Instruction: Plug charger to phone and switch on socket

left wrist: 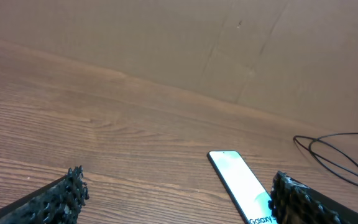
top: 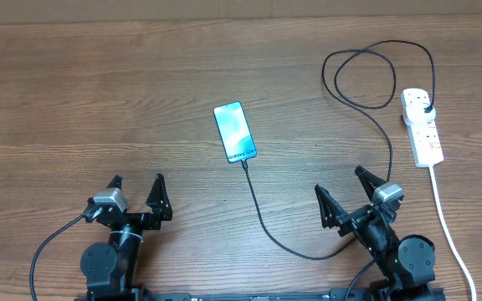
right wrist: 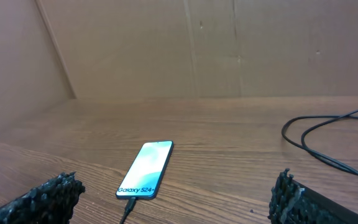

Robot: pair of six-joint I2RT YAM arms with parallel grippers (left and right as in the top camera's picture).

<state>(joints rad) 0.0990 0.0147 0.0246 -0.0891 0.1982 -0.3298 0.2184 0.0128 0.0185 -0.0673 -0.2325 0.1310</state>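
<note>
The phone [top: 235,131] lies screen up in the middle of the table, its screen lit light blue-white; it also shows in the left wrist view [left wrist: 242,184] and the right wrist view [right wrist: 146,168]. The black charger cable [top: 266,226] has its connector in the phone's near end [right wrist: 131,203], loops at the back right [top: 366,75] and its plug sits in the white socket [top: 422,125] at the right. My left gripper [top: 136,191] is open and empty near the front left. My right gripper [top: 350,192] is open and empty near the front right.
The socket's thick white cord [top: 452,234] runs down the right side to the table's front edge. A cardboard wall [right wrist: 197,50] stands behind the table. The cable loop shows at the right of both wrist views [left wrist: 340,158].
</note>
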